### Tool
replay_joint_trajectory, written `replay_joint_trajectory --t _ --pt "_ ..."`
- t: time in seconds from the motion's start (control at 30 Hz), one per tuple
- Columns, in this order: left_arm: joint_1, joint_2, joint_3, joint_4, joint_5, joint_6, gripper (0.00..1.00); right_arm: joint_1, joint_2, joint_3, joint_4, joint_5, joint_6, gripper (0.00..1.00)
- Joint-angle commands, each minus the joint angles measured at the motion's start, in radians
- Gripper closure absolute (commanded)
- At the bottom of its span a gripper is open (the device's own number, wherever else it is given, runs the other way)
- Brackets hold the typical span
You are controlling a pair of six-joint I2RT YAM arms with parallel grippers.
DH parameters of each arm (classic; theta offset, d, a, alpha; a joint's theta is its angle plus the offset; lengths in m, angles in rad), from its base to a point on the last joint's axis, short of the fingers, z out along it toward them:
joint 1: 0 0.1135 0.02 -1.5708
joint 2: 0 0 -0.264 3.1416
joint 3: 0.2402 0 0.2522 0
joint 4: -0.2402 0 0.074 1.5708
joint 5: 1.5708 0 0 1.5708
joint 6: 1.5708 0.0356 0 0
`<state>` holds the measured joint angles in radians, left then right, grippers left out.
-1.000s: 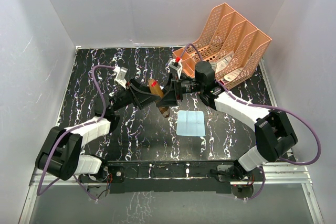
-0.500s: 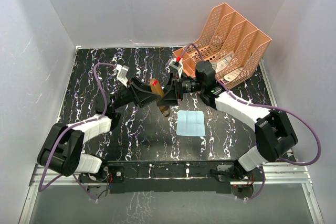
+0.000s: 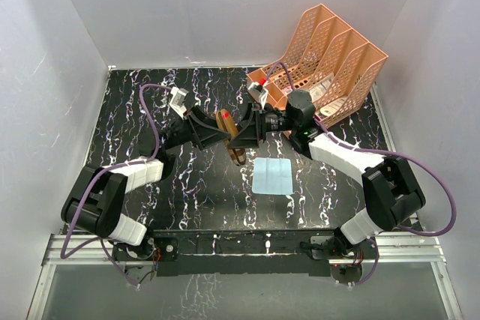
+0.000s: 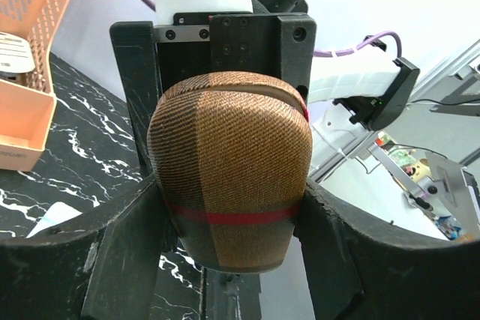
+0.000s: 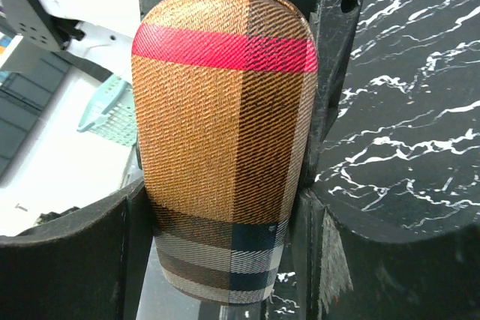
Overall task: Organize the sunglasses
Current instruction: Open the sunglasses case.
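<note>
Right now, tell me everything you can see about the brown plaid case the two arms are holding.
The brown plaid case is oblong with rounded ends, in woven-looking fabric: tan with a red stripe, and white and dark blue checks at one end. It looks slightly open. The left gripper and right gripper both clamp it from opposite sides. It sits over the middle of the table, apparently lifted clear, just beyond the light blue cloth.

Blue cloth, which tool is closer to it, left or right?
Right. The right tool grips the plaid case just up-left of the blue cloth; the left tool holds the case's other side, farther away.
</note>
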<state>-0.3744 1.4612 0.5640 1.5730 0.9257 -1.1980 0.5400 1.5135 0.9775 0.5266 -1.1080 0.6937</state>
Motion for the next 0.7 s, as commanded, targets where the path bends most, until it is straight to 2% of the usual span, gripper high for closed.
replay_joint_trajectory --t 0.0,0.2,0.37,0.67 --pt "-0.020 -0.005 0.029 0.214 0.150 -0.046 0.85 -0.021 -0.037 -0.003 0.374 -0.063 0.210 1.00" --pt "-0.020 -0.012 0.046 0.213 0.167 -0.054 0.84 -0.040 -0.032 -0.021 0.506 -0.072 0.315 1.00" --pt "-0.020 -0.016 0.046 0.213 0.177 -0.057 0.84 -0.066 -0.002 -0.024 0.778 -0.077 0.523 1.00" --pt "-0.020 -0.034 0.035 0.213 0.189 -0.054 0.84 -0.102 0.082 -0.005 1.165 -0.054 0.833 1.00"
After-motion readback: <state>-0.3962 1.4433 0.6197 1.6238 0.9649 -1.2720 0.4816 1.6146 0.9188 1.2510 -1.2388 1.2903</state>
